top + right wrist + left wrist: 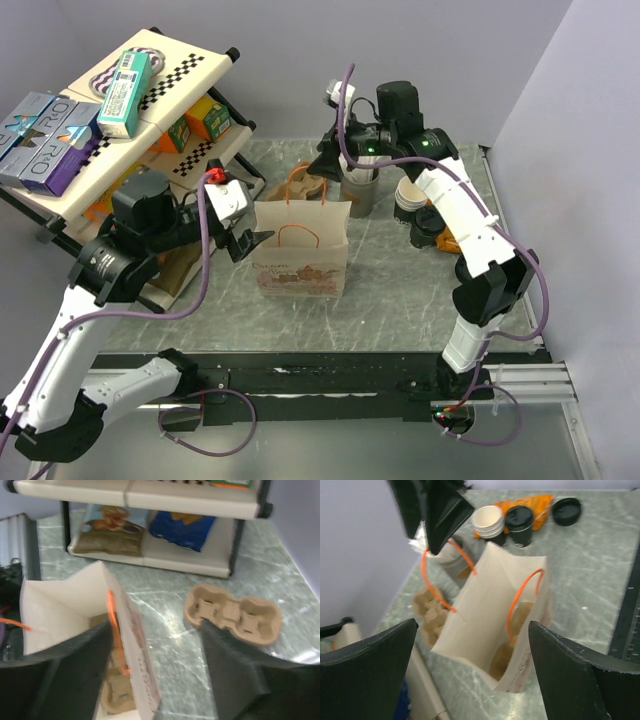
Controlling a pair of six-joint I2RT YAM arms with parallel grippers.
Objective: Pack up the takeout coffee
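Just beside the white cups (488,521), takeout coffee (520,520) upright.

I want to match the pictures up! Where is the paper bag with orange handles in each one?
Top external: the paper bag stands mid-table, between the arms.
Left wrist: the paper bag fills the centre, mouth open.
Right wrist: the paper bag is at lower left.
Shared landmark: the cardboard cup carrier beside it.

Bag (305,250): desk (400,300) centre
Rack (190,60): desk's left edge
Carrier (232,612): behind the bag
White cups (488,521), takeout coffee (520,520): side by side, toward right edge
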